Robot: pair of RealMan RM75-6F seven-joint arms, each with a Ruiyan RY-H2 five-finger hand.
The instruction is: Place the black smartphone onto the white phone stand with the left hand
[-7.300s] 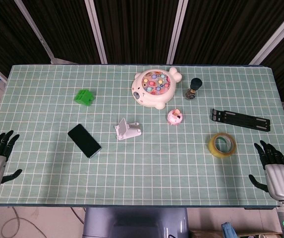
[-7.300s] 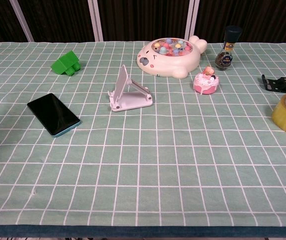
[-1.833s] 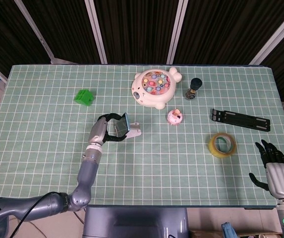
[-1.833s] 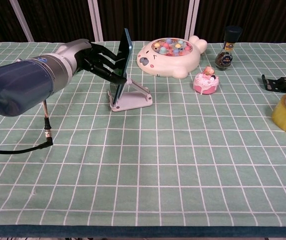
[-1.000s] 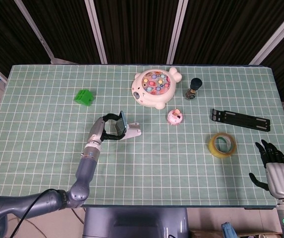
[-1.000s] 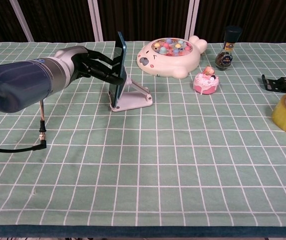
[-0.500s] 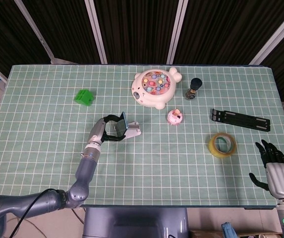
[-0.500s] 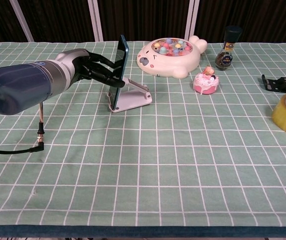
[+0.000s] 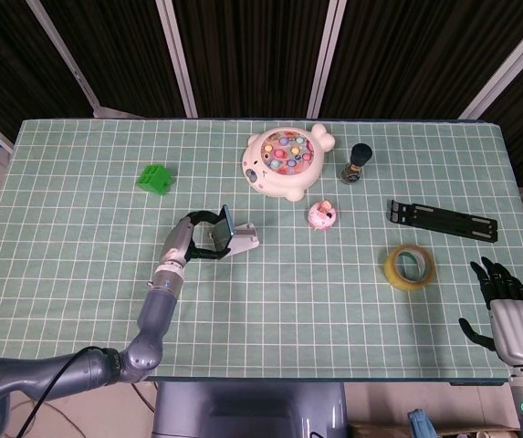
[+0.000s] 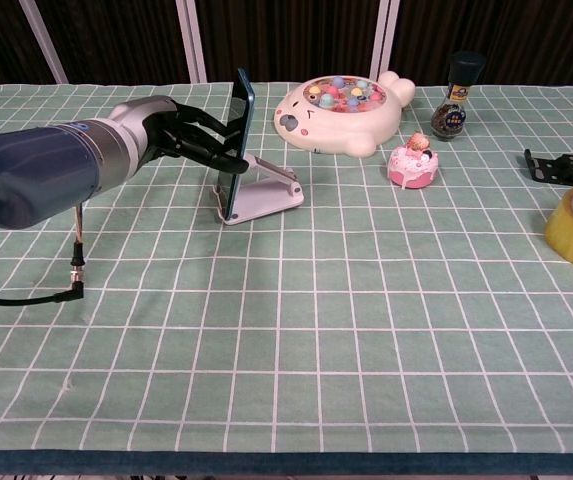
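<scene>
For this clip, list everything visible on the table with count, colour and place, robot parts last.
smartphone: 1, black with blue edge, upright at the stand, held by left hand
phone stand: 1, white, centre-left
block toy: 1, green, far left
fishing game toy: 1, cream, coloured pieces, far centre
cake toy: 1, pink, centre
bottle: 1, dark cap, right of game
folding bracket: 1, black, right
tape roll: 1, yellow, right
left hand: 1, black, holds the smartphone
right hand: 1, black and silver, near-right table edge, holding nothing
</scene>
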